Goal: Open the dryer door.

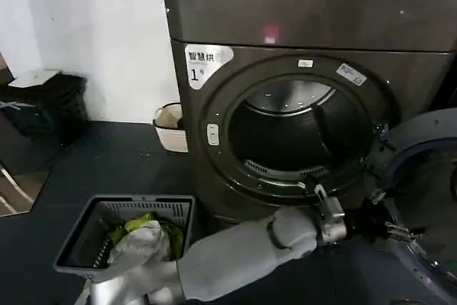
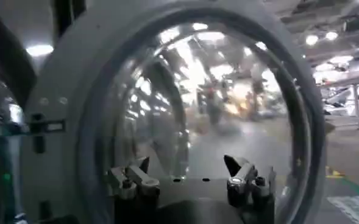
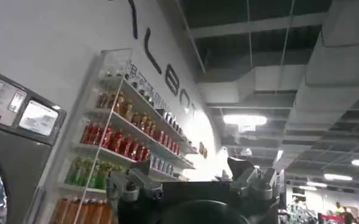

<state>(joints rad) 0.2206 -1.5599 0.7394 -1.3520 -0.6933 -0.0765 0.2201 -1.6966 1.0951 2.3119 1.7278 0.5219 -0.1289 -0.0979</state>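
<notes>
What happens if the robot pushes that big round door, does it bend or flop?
Probably not. The dryer door looks like thick glass in a solid rim, so it should stay stiff. It stands swung open beside the dryer, so a push from the left gripper would likely swing it as one piece. The curved, shiny glass may feel slippery.

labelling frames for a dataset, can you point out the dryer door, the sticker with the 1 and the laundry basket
dryer door [image 1: 428,198]: head view, on its dark inner face, swung open at the right.
sticker with the 1 [image 1: 207,61]: head view, on its silver-white middle.
laundry basket [image 1: 86,230]: head view, on its grey left wall.
</notes>
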